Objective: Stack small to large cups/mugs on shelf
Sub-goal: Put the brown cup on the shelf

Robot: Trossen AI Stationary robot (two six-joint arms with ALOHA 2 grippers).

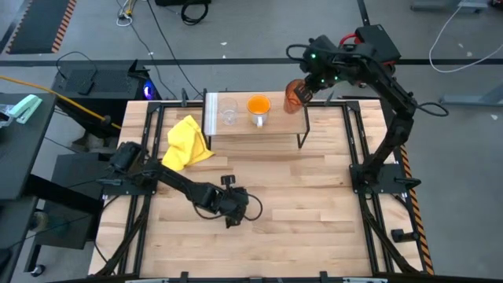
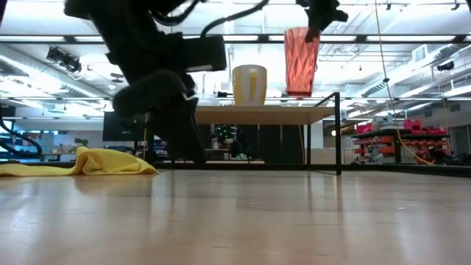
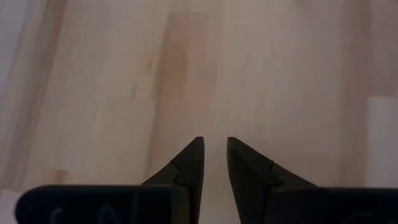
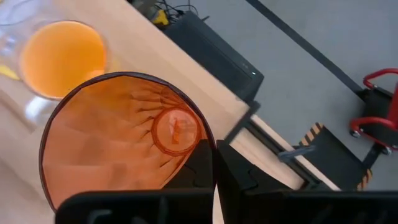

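Observation:
The shelf [image 1: 279, 126] stands at the table's far side. On it sit the small clear glass [image 1: 228, 112] and the orange mug [image 1: 258, 106], which rests on its base [image 2: 249, 85]. My right gripper [image 1: 302, 93] is shut on the amber tumbler [image 1: 294, 94] over the shelf's right end. In the low view the tumbler [image 2: 301, 62] hangs just above the board [image 2: 280, 112]. My left gripper [image 1: 233, 212] waits low over the table's middle, its fingers a narrow gap apart [image 3: 215, 142]. In the low view the left arm hides the glass. My right gripper [image 4: 214, 149] holds the tumbler by its wall at the rim [image 4: 208, 142], one finger inside [image 4: 196, 171] and one outside [image 4: 242, 180]. The fingers come from above, pointing down. The tumbler hangs upright below them, lifted clear of the shelf [image 2: 301, 94].
A crumpled yellow cloth [image 1: 187, 143] lies on the table left of the shelf, near its left legs [image 2: 88, 162]. The shelf's thin black legs [image 2: 338, 132] stand at its right end. Bare wood stretches in front of the shelf and to the right of my left gripper.

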